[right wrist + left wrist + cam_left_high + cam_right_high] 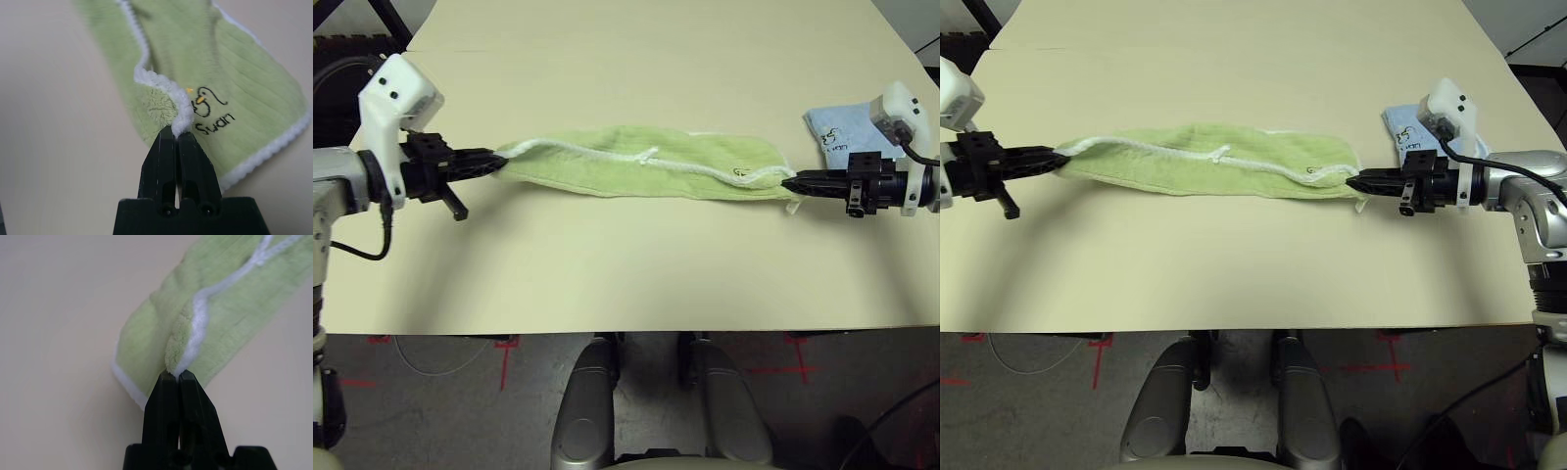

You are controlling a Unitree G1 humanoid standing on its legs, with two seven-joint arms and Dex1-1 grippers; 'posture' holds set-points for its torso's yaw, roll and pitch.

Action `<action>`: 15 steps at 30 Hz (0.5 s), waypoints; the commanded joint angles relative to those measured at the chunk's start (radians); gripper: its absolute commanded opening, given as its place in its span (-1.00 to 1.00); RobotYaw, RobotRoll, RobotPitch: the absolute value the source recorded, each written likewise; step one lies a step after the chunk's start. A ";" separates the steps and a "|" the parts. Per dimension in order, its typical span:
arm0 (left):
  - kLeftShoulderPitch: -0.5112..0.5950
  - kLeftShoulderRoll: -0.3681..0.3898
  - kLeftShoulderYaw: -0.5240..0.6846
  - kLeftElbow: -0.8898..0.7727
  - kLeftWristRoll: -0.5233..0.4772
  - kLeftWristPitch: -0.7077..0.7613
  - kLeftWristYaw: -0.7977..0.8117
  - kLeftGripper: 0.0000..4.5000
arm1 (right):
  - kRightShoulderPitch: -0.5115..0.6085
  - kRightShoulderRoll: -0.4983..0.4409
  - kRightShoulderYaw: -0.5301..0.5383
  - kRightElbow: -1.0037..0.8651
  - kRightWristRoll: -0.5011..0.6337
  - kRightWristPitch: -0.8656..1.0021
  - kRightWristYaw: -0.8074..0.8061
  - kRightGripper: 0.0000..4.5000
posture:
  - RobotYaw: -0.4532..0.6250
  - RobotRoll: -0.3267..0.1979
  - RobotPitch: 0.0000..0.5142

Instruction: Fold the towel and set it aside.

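Left eye view: the green towel lies stretched across the desk, its long axis running side to side between the two arms. The left gripper has its jaws clenched on one end's white edging, the right gripper on the other. Beyond the right wrist sits a small blue towel.

The towel is lying stretched across the desk, the left hand pinching its nine o'clock end and the right hand its three o'clock end; a blue cloth, possibly a smaller towel, is peeking out behind the right hand.
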 commanded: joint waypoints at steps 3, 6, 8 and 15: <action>0.049 0.043 0.013 0.024 -0.004 -0.033 -0.044 -0.99 | 0.016 -0.028 0.025 0.053 -0.041 -0.049 0.028 -1.00 | -0.07 0.25 0.18; 0.071 0.050 0.019 0.016 -0.011 -0.032 -0.053 -0.99 | 0.022 -0.032 0.028 0.061 -0.047 -0.061 0.039 -1.00 | -0.07 0.25 0.18; 0.081 0.051 0.024 0.010 -0.015 -0.031 -0.052 -0.99 | 0.022 -0.033 0.029 0.071 -0.053 -0.069 0.039 -1.00 | -0.06 0.25 0.19; 0.070 0.029 0.032 0.033 -0.011 -0.059 -0.011 -0.99 | -0.034 0.029 0.021 0.179 -0.125 -0.201 -0.101 -1.00 | -0.06 0.25 0.19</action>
